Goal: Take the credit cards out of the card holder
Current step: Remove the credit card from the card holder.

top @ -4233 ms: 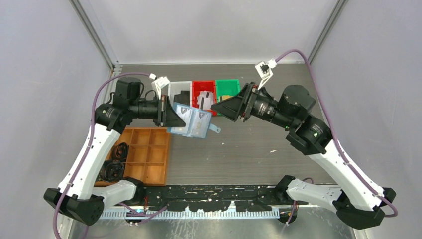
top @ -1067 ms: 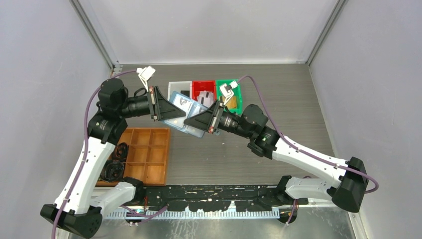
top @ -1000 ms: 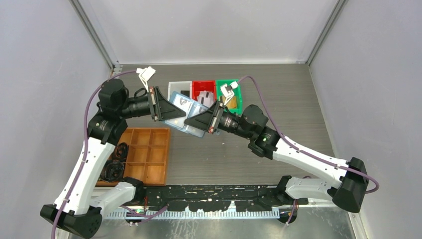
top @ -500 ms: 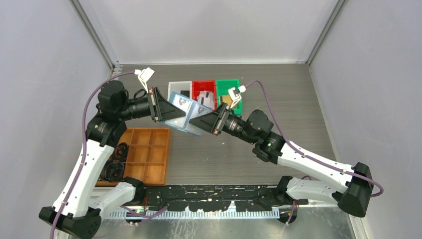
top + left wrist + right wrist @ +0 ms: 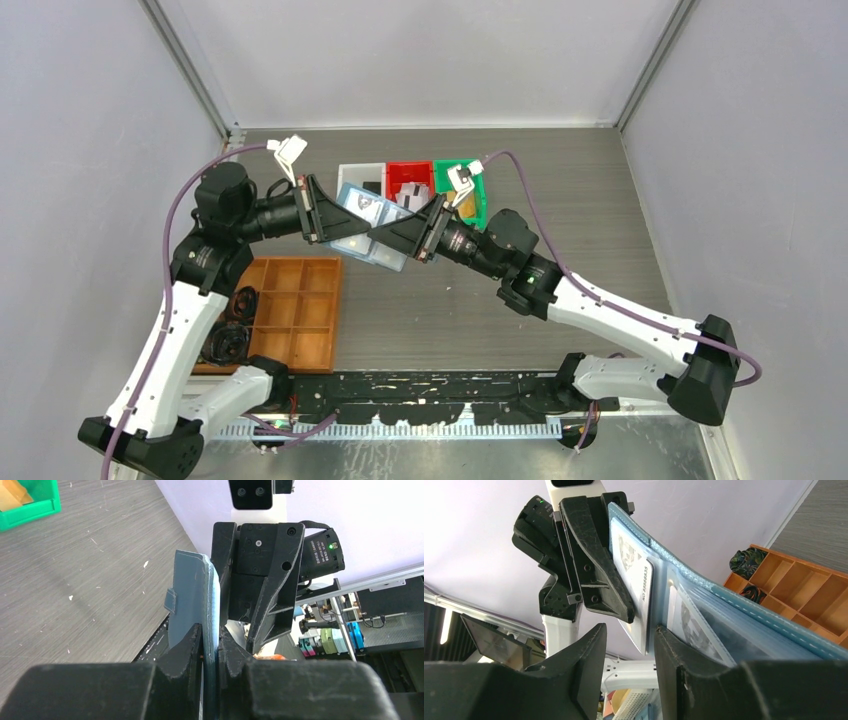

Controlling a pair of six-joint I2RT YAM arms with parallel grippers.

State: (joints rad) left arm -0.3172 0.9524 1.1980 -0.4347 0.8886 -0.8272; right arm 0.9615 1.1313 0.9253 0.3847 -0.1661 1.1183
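My left gripper [image 5: 335,225] is shut on the edge of the light blue card holder [image 5: 362,215] and holds it open in the air above the table. In the left wrist view [image 5: 210,636] its jaws pinch the holder's [image 5: 192,595] edge. My right gripper [image 5: 387,238] is at the holder's inner side, jaws open. In the right wrist view [image 5: 630,645] the lower corner of a white credit card [image 5: 638,587] sticks out of a pocket and lies between the open fingers. A second card [image 5: 694,625] sits in a clear pocket of the holder [image 5: 764,630].
White [image 5: 360,176], red [image 5: 408,178] and green [image 5: 465,195] bins stand at the back behind the holder; the red one holds pale cards, the green one a tan card. An orange-brown compartment tray [image 5: 295,310] lies front left, with dark coiled items on its left side.
The right arm has swung in from the right and lowered, bringing its open gripper up against the holder. The left arm has lifted the holder slightly.
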